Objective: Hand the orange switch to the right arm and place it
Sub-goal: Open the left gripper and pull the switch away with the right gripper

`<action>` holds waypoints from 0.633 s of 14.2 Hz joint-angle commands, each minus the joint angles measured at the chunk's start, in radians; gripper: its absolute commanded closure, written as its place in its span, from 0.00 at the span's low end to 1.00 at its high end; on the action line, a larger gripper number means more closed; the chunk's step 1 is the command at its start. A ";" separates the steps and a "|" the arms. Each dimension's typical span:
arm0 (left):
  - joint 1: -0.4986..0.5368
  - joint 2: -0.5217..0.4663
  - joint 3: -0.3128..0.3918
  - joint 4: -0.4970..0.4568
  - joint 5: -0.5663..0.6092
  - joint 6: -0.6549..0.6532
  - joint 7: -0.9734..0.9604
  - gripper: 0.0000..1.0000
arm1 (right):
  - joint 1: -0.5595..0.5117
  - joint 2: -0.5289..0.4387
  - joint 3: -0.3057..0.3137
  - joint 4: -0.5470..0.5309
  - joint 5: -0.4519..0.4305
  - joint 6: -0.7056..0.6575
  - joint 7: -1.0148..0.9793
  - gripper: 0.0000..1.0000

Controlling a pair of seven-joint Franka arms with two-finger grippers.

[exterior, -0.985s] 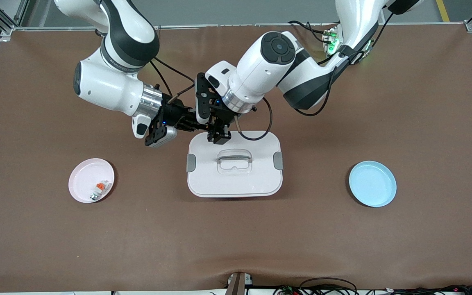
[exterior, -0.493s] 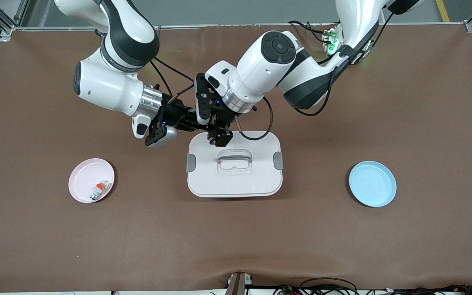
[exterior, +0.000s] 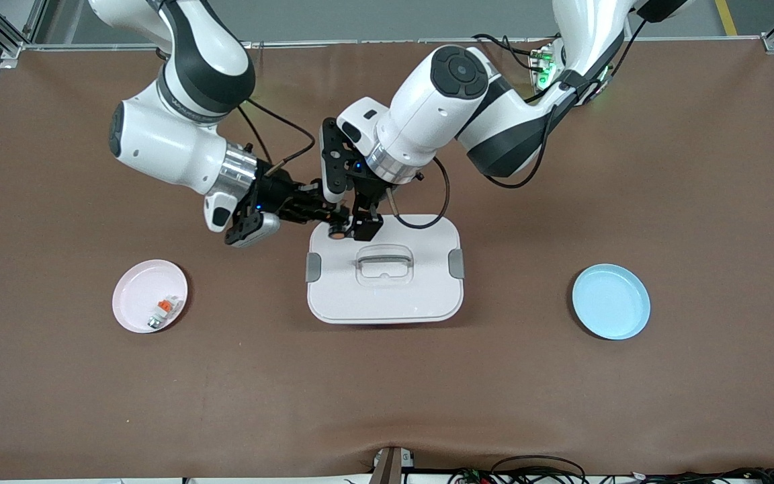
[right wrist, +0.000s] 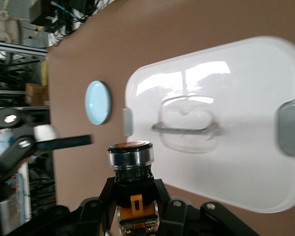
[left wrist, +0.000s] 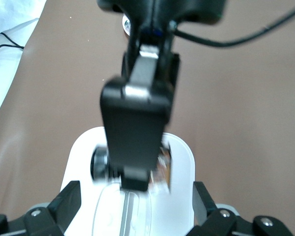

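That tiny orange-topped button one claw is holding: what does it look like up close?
The orange switch is a stubby black cylinder with a round orange cap inside a shiny silvery ring, and an orange-marked base. It looks like plastic and metal. The right claw pinches its lower body, over the white lidded box, near the left claw.

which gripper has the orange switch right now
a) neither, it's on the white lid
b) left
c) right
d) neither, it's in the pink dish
c: the right wrist view shows the right gripper shut on the orange switch, over the white lid; the left gripper is open beside it.
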 commanded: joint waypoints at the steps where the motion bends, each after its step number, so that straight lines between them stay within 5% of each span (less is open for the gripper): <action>1: -0.001 -0.023 0.006 -0.008 0.021 -0.008 -0.030 0.00 | -0.054 -0.014 0.007 -0.026 -0.129 -0.026 0.001 1.00; 9: 0.010 -0.072 0.007 -0.009 0.021 -0.074 -0.313 0.00 | -0.265 -0.065 0.007 -0.051 -0.639 -0.249 0.013 1.00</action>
